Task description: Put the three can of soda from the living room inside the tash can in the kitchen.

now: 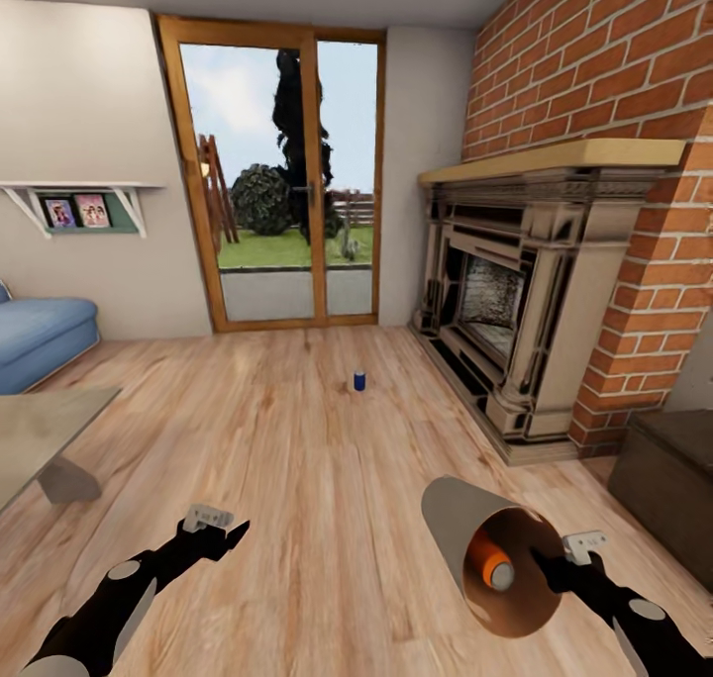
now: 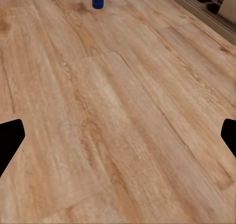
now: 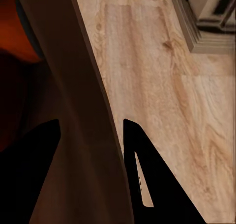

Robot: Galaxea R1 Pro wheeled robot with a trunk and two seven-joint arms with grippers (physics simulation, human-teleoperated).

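right gripper (image 1: 551, 561) clamped on tash can (image 1: 465, 533) rim, left gripper (image 1: 220, 529) spread, bare floor (image 1: 327, 479) up to blue can (image 1: 359, 381)

The floor (image 1: 297, 479) is pale honey wood with darker grain. A dark blue soda can (image 1: 359, 381) stands on it. The bin (image 1: 492, 555) is light grey outside and orange-brown within, holding an orange can (image 1: 487, 562) (grey-topped). Red brick chimney (image 1: 604, 73), beige carved fireplace (image 1: 515, 301), blue sofa (image 1: 40, 336), black arms.
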